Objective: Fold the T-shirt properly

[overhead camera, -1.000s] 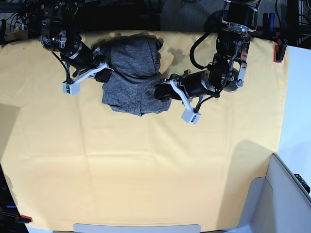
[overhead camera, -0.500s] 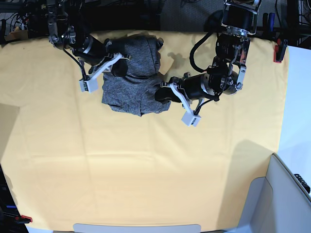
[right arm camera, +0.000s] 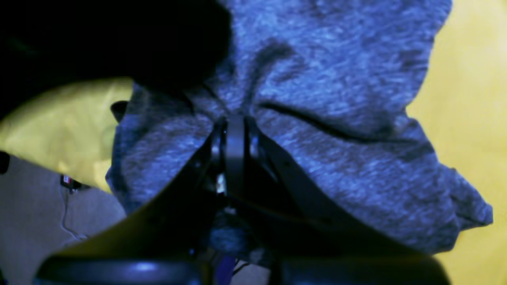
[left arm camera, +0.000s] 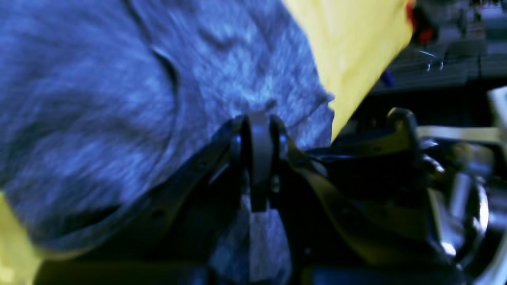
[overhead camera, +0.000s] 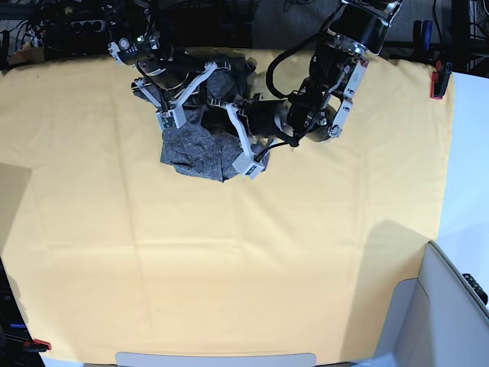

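Note:
The T-shirt (overhead camera: 191, 149) is a bunched heather-grey heap near the back edge of the yellow cloth. Both arms meet over its upper part. In the left wrist view my left gripper (left arm camera: 255, 126) is shut, with grey knit (left arm camera: 119, 99) pinched at its tips. The right wrist view shows my right gripper (right arm camera: 234, 128) shut too, creases of the shirt (right arm camera: 336, 99) radiating from its tips. From the base view, the left gripper (overhead camera: 223, 113) reaches in from the right and the right gripper (overhead camera: 208, 90) from the back left. The arms hide the shirt's top.
The yellow table cloth (overhead camera: 229, 260) covers the table. A red clamp (overhead camera: 435, 82) holds its back right corner. A grey-white bin (overhead camera: 451, 306) stands at the front right. Cables and dark gear (overhead camera: 69, 23) line the back edge.
Both arms have swung toward each other over the shirt, the right arm rightward and back, the left arm leftward. The shirt's upper part is drawn together, but the heap looks no narrower.

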Controlling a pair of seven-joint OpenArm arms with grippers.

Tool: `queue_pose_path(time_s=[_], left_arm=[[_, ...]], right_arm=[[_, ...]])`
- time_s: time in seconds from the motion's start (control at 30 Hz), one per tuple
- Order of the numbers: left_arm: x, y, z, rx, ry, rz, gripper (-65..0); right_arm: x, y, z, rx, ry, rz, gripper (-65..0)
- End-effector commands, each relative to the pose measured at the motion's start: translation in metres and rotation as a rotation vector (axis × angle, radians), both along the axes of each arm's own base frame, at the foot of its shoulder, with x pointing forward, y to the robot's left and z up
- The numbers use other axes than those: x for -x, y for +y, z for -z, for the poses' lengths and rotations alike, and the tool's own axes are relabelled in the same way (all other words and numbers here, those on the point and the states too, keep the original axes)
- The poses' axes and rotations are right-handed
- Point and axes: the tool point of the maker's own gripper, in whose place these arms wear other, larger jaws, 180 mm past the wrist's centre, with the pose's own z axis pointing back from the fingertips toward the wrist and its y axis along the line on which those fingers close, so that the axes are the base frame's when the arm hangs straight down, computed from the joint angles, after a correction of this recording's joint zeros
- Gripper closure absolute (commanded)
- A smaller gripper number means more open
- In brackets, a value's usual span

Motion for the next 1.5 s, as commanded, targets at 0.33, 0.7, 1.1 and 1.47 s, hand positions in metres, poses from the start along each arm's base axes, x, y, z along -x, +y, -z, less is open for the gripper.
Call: queue_pose_path(time_s=[0.33,0.7,1.1,1.47], left_arm=[[-0.047,0.017,0.016,-0.020,-0.027,-0.110,-1.3],[-0.085,0.031,0.029,-0.021,-0.054,-0.240,-1.3],[-0.117,0.031,-0.088,0.150,-0.360,-0.292,-1.3],[-0.042,0.080,-0.057,0.052,-0.146,-0.274,-1.3]], right_arm=[[0.013,-0.006,0.004,0.016,0.017,-0.008,0.0],[0.007,-0.033,0.004,0.048,0.012,0.035,0.0],[-0.044,-0.034,-0.041,-0.214,-0.068,0.130,0.0],[-0.103,-0.055,-0.098,-0.334,-0.272,0.212,0.0]])
